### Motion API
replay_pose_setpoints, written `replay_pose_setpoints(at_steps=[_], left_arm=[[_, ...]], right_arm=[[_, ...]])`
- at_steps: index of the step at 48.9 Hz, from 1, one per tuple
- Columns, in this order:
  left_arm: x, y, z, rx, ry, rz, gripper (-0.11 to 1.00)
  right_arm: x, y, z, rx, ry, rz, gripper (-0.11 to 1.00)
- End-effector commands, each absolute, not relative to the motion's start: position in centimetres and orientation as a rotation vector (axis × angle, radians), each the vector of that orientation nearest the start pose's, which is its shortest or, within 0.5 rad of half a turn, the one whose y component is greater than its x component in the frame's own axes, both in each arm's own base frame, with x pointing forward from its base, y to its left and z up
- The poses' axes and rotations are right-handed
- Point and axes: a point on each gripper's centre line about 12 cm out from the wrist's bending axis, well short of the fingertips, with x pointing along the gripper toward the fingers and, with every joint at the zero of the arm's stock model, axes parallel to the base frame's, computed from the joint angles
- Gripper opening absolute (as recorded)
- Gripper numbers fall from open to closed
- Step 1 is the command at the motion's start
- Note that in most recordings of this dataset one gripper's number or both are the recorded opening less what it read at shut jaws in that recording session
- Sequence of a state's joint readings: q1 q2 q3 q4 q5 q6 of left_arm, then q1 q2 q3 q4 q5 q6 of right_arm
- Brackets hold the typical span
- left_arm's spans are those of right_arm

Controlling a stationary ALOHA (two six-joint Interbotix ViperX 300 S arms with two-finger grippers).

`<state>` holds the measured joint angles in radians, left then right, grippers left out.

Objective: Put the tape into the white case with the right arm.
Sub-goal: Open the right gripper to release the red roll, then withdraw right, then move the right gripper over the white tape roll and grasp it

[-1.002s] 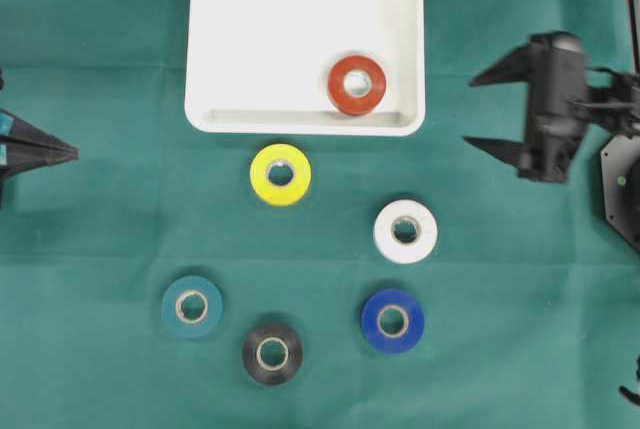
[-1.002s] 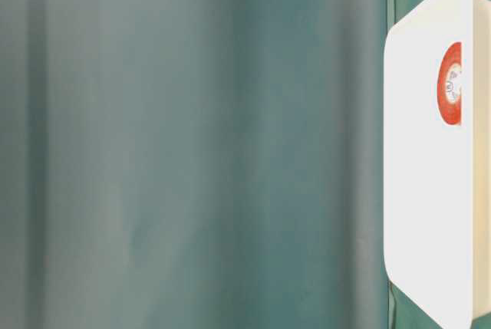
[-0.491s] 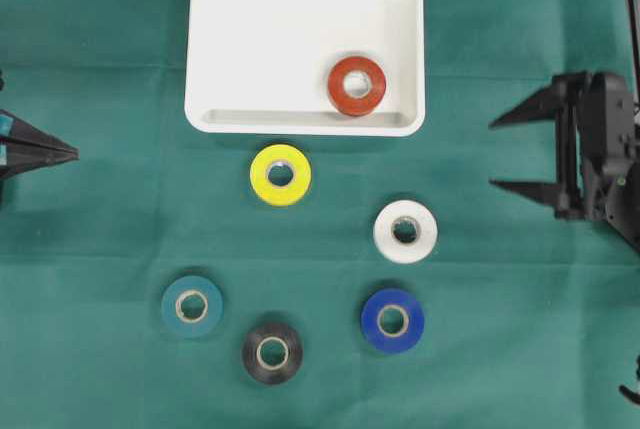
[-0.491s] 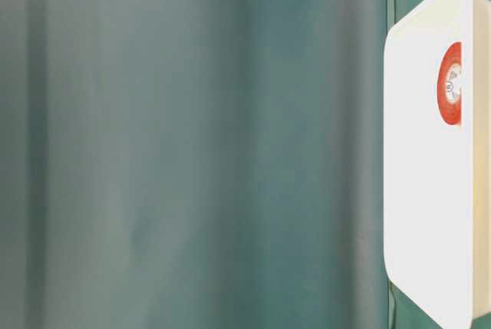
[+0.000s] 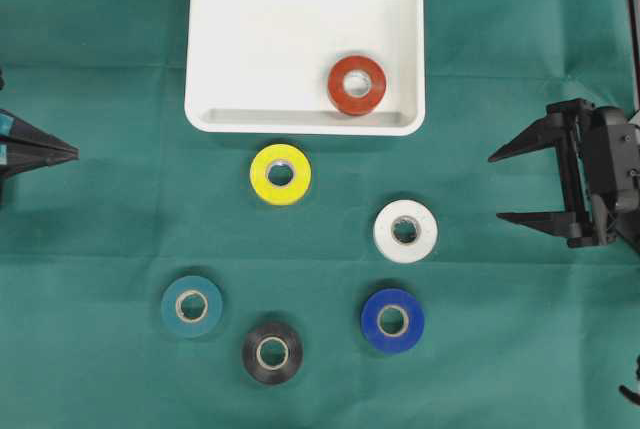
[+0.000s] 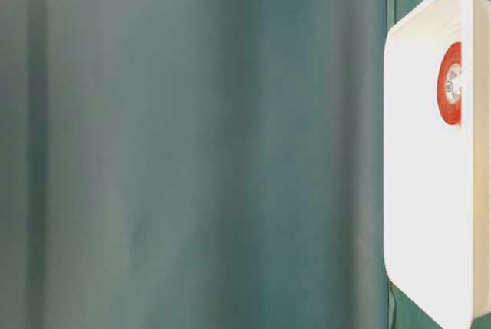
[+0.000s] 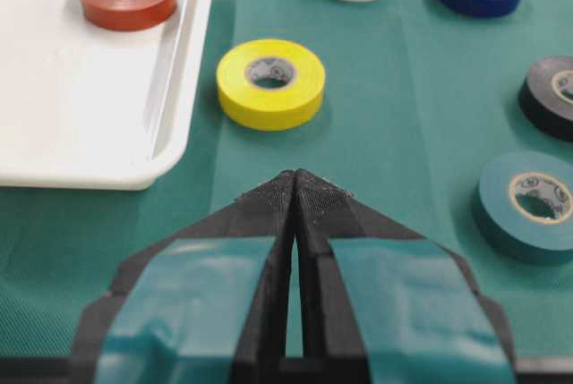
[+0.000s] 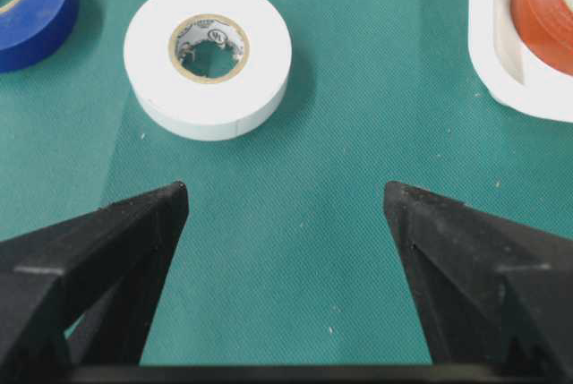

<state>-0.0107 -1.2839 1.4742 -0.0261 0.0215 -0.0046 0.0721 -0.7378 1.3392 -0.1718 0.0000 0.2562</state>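
Six tape rolls show in the overhead view, and the white case (image 5: 300, 9) serves as the landmark. One, the red tape (image 5: 357, 85), lies flat inside the case near its lower right corner. The yellow tape (image 5: 280, 174) sits just below the case's lower rim. The white tape (image 5: 405, 231) lies farther below, under the case's right end. The blue tape (image 5: 392, 320), black tape (image 5: 271, 353) and teal tape (image 5: 191, 305) lie well below the case on the green cloth (image 5: 100, 229). The right gripper (image 5: 498, 187) hangs right of the case, its fingers spread wide and empty, with the white tape ahead of them. The left gripper (image 5: 72, 153) stays left of the case, fingers pressed together. The table-level view is blurred, showing only cloth and the case with the red tape inside.
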Motion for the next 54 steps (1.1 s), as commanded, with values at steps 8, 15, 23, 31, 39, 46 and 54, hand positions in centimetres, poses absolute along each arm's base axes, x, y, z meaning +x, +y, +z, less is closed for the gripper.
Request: replay_pose_setpoints(at_steps=[8, 15, 23, 31, 39, 46, 54], left_arm=[[14.1, -0.1, 19.1, -0.030, 0.204, -0.005, 0.01], [14.1, -0.1, 19.2, -0.031, 0.203, -0.005, 0.01], [14.1, -0.1, 19.1, -0.032, 0.204, -0.003, 0.01], [14.1, -0.1, 19.1, -0.031, 0.204, -0.005, 0.01], [14.1, -0.1, 19.1, -0.031, 0.204, -0.005, 0.01], [14.0, -0.1, 19.1, -0.031, 0.206, -0.005, 0.01], [14.0, -0.1, 19.1, -0.031, 0.207, -0.005, 0.01]], right_arm=[[21.6, 1.8, 15.9, 0.038, 0.592, 0.068, 0.62], [24.1, 2.1, 16.0, 0.001, 0.593, 0.093, 0.62], [26.8, 2.4, 15.4, -0.011, 0.632, 0.104, 0.62], [29.0, 2.6, 14.8, -0.012, 0.662, 0.104, 0.62], [30.3, 2.7, 14.3, -0.010, 0.682, 0.101, 0.62], [30.6, 2.7, 13.7, -0.009, 0.713, 0.096, 0.62], [30.6, 2.4, 12.2, -0.007, 0.836, 0.061, 0.62]])
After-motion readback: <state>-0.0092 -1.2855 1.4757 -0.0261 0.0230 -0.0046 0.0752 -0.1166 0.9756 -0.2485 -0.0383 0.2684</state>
